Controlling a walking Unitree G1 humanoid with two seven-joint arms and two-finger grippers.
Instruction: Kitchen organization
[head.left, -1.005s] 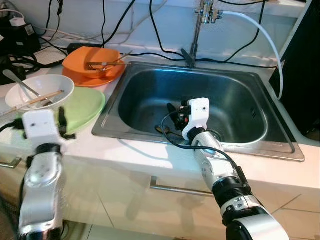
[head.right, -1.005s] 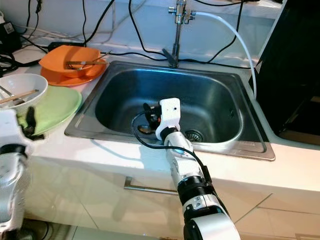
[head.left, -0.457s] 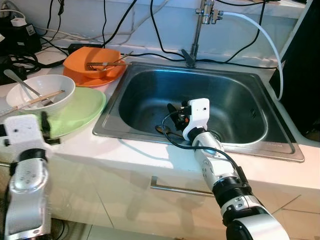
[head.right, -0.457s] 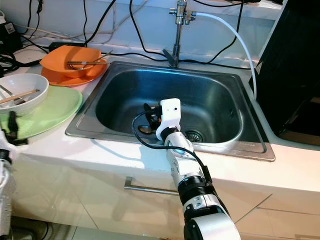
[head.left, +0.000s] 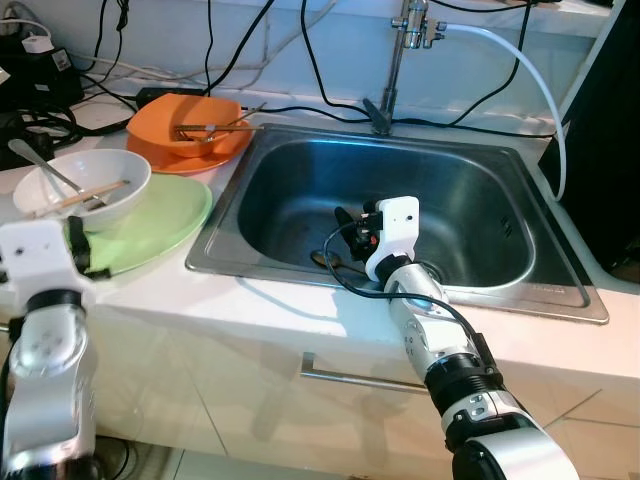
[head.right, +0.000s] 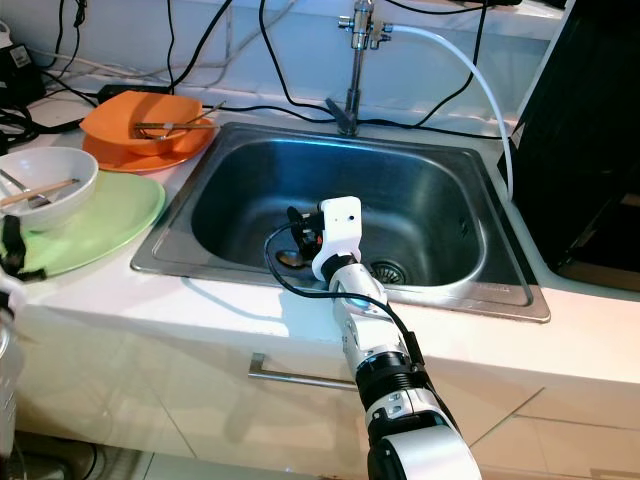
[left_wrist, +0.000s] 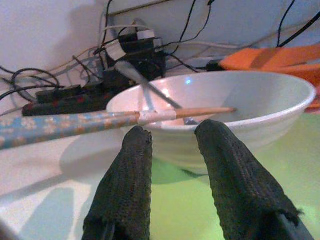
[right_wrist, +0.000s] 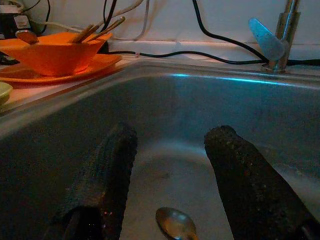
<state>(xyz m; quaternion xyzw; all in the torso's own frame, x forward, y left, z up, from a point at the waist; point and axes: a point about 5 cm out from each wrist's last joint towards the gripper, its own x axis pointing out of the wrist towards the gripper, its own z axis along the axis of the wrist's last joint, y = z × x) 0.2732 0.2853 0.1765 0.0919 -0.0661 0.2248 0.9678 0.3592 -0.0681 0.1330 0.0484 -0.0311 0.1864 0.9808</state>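
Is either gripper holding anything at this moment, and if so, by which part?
Nothing is held. The right gripper is open above the spoon in the sink; the left gripper is open before the white bowl.

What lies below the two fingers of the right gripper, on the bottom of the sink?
A spoon lies on the sink bottom below the open right gripper fingers, not touched by either; the right wrist view shows it.

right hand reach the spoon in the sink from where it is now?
Probably yes. The right hand is at about the height of the sink's rim, fingers open, and the spoon lies on the basin floor well below them, with nothing in between.
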